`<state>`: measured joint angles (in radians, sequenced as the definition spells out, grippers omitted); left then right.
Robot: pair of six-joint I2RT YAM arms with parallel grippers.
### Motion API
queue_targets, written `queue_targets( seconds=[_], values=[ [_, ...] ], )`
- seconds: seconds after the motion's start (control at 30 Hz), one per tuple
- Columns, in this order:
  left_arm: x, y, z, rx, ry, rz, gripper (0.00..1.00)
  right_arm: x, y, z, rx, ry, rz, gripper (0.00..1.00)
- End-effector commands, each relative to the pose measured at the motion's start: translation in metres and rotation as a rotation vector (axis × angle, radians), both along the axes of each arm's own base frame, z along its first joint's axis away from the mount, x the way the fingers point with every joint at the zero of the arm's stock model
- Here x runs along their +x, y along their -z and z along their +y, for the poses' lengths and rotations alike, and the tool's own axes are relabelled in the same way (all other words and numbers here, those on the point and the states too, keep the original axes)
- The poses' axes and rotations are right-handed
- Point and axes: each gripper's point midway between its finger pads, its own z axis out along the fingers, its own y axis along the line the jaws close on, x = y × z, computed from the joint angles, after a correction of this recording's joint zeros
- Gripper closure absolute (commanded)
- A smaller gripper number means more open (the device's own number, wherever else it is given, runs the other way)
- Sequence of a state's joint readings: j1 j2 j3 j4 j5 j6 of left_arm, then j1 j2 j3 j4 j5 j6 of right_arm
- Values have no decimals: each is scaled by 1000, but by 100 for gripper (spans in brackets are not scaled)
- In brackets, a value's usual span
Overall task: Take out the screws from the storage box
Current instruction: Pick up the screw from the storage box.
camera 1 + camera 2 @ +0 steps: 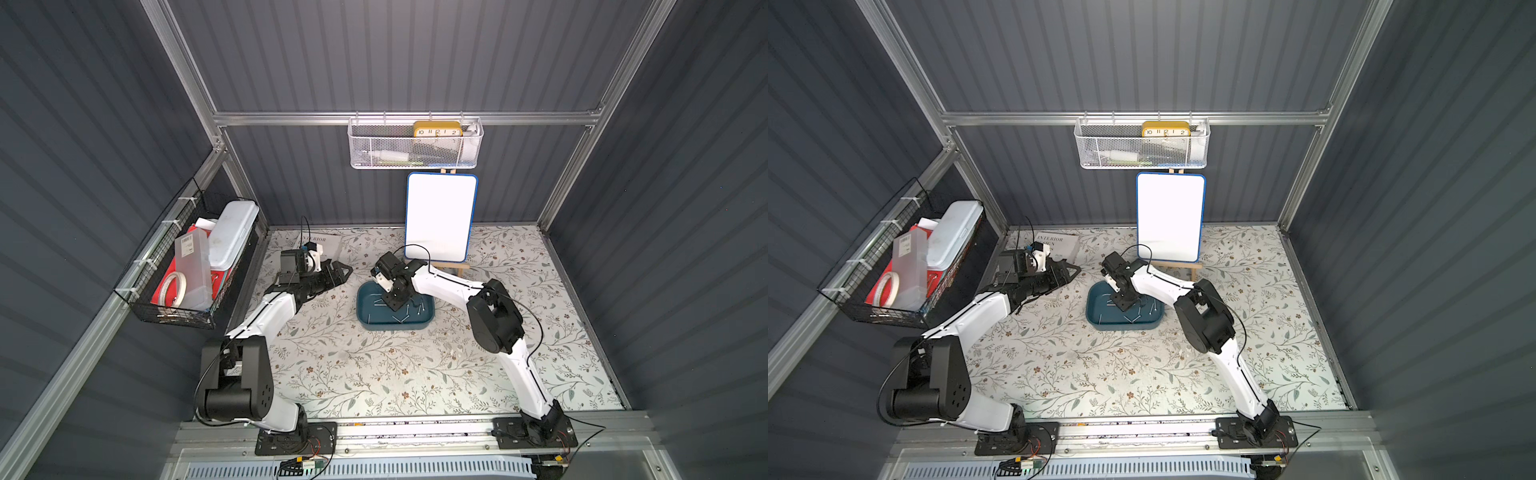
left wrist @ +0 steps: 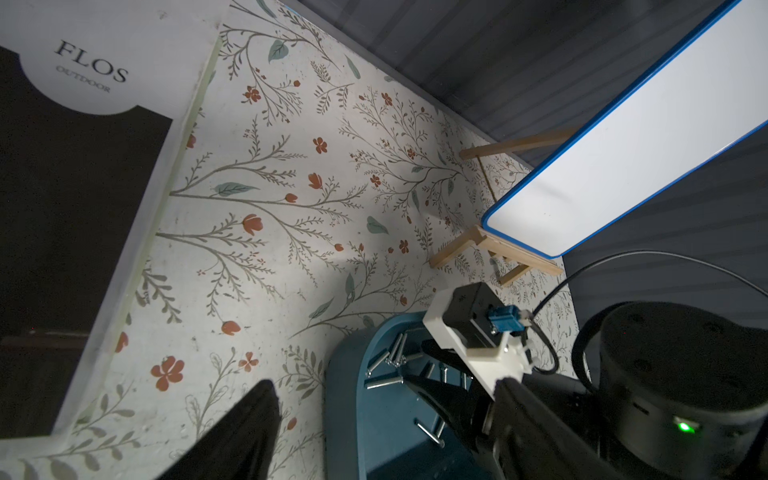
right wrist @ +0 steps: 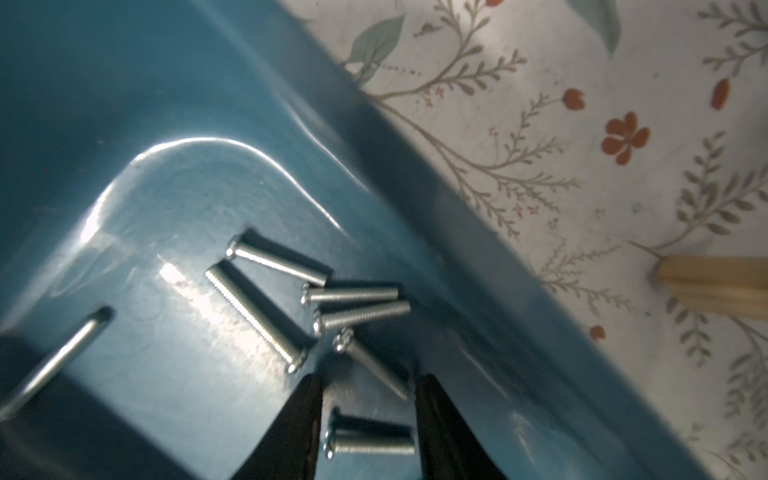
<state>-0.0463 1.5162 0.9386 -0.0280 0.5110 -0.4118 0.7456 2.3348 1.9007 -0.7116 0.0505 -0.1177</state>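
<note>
Silvery screws [image 3: 253, 318] all seemingly lie in the storage box [image 3: 395, 187]; right tool [image 3: 370, 380] stands apart astride two, left tool [image 1: 340, 273] apart, empty.

One shallow teal-blue plastic tray [image 1: 395, 326], one white mesh basket [image 1: 415, 154] and one black wire basket [image 1: 174, 319] are seen. Seven thin silvery metal screws [image 3: 253, 316] are counted in the right wrist view.

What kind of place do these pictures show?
Probably a robot test cell dressed as a small shed or workshop: dark grey ribbed metal walls in a silver aluminium frame, two white-and-black robot arms bolted at the front of a floral-patterned table, and a black wire wall basket of supplies.
</note>
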Motion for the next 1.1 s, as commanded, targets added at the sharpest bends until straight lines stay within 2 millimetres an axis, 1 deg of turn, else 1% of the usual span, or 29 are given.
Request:
queue_targets(
  seconds=[0.0,0.1,0.2,0.37,0.53,0.7,0.8,0.9,0.97,1.07],
  values=[
    [-9,15,-4,-24,7,65,16,8,1,0,-13,-9,-12,58],
    [-10,16,-4,-22,9,63,16,8,8,-1,-26,-9,-5,59],
    [-10,21,-4,-20,10,74,16,8,11,-3,-37,-6,-4,59],
    [-10,25,-4,-18,11,81,16,4,17,-7,-53,1,14,66],
    [-12,26,-6,-19,22,79,15,0,23,-10,-59,14,30,71],
    [-12,28,-7,-19,27,82,15,-4,25,-11,-50,37,54,74],
    [-12,30,-7,-19,27,87,15,-7,31,-16,-67,60,63,82],
    [-12,29,-7,-18,31,81,15,-13,33,-19,-68,71,84,82],
    [-12,28,-8,-19,34,76,15,-16,35,-22,-75,81,89,85],
    [-12,27,-8,-20,33,77,15,-17,35,-27,-89,96,90,83]
  ],
)
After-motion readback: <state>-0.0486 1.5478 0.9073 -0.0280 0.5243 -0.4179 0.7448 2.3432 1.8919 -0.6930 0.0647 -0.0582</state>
